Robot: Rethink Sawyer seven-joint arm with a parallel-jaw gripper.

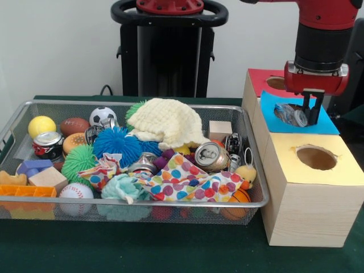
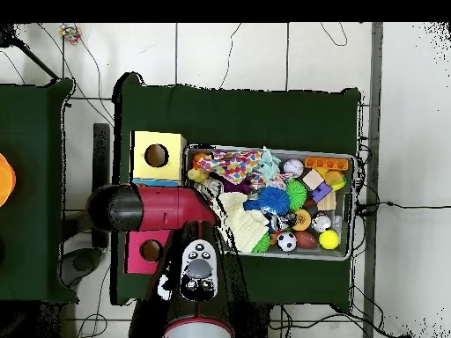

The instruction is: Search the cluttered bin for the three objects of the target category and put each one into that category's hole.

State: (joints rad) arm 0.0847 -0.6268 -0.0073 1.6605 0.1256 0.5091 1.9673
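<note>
The end effector (image 1: pixel 312 110) is hanging right over the blue-topped box's hole (image 1: pixel 288 110), where a crumpled clear plastic item is sitting at the opening and filling most of it, while the yellow box's hole (image 1: pixel 316 157) in front and the red box's hole (image 1: pixel 277 82) behind are lying open from above. The wire bin (image 1: pixel 250 151) is standing just beside the boxes, packed nearly to its rim. A cream knitted cloth (image 1: pixel 168 122) and a spotted cloth (image 1: pixel 187 182) are covering much of the pile, leaving little bare room between things.

Dark green tablecloth (image 1: pixel 170 250), white wall (image 1: pixel 57 45) behind.
</note>
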